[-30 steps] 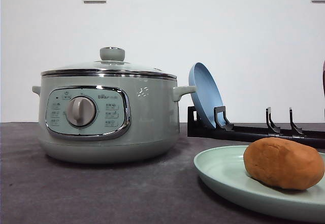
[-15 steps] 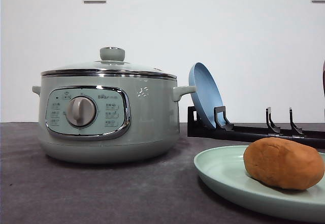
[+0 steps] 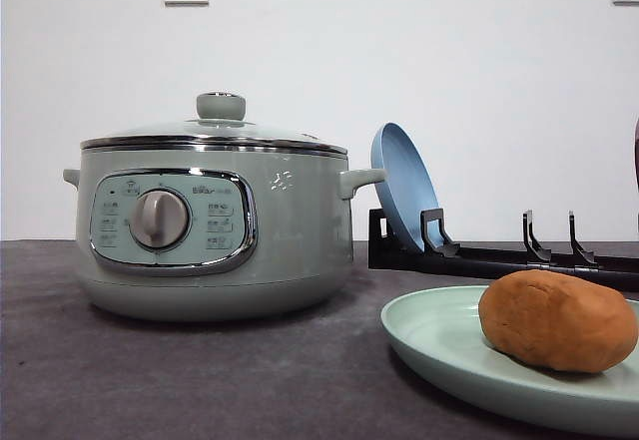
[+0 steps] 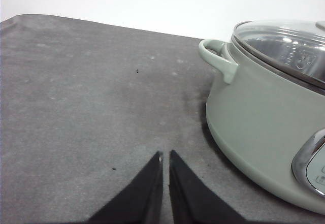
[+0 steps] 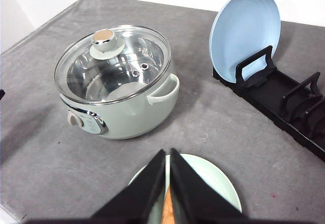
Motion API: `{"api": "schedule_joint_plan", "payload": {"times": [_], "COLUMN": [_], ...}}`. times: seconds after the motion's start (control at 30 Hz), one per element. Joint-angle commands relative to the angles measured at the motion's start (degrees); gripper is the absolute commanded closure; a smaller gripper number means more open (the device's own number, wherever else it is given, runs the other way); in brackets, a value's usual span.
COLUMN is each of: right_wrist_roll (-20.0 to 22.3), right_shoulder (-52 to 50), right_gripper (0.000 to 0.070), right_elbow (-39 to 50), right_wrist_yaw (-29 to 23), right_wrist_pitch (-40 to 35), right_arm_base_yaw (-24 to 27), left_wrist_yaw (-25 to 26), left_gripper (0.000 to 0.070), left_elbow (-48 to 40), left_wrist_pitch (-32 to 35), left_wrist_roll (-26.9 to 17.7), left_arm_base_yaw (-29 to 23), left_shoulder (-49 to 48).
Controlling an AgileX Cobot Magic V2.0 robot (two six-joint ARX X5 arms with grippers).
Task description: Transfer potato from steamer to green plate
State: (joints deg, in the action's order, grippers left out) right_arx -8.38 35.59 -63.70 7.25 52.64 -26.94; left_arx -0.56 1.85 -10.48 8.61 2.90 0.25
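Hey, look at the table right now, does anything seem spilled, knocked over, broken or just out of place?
Nothing stands out. The steamer sits level with its lid on, the potato rests on the green plate, and the blue plate leans upright in the black rack. No spills show on the grey cloth.

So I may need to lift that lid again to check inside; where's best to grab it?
Grip the knob at the centre of the lid, coming straight down from above. It stands proud of the shallow glass dome on a narrower neck, so fingers can likely close under its cap. The lid sits flat on the steamer.
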Motion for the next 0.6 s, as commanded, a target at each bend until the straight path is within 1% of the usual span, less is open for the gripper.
{"api": "schedule_joint_plan", "payload": {"times": [0.0,0.47,0.5,0.57], "right_wrist_roll": [-0.6,-0.3,0.4,1.5], "right_shoulder": [0.2,0.2,0.2,0.2], "right_gripper": [0.0700,0.0700,0.0700,0.0700], "right_elbow": [-0.7,-0.7,-0.7,-0.7], "right_wrist_yaw": [-0.2,-0.4,-1.2,-4.5], "right_wrist_pitch": [-0.6,-0.6,-0.6,-0.6], "right_arm_base_yaw": [-0.3,-0.3,-0.3,-0.3], "left_wrist_yaw": [-0.1,-0.1,-0.1,-0.1], "left_gripper": [0.0683,0.0683,0.0683,0.0683], "left_elbow": [-1.2,-1.2,-1.2,-1.2], "left_wrist_pitch": [0.2,0.2,0.2,0.2], "left_wrist_roll": [0.5,0.5,0.5,0.5], "left_arm_base_yaw": [0.1,0.1,0.1,0.1], "left_shoulder": [-0.1,-0.1,-0.1,-0.1]}}
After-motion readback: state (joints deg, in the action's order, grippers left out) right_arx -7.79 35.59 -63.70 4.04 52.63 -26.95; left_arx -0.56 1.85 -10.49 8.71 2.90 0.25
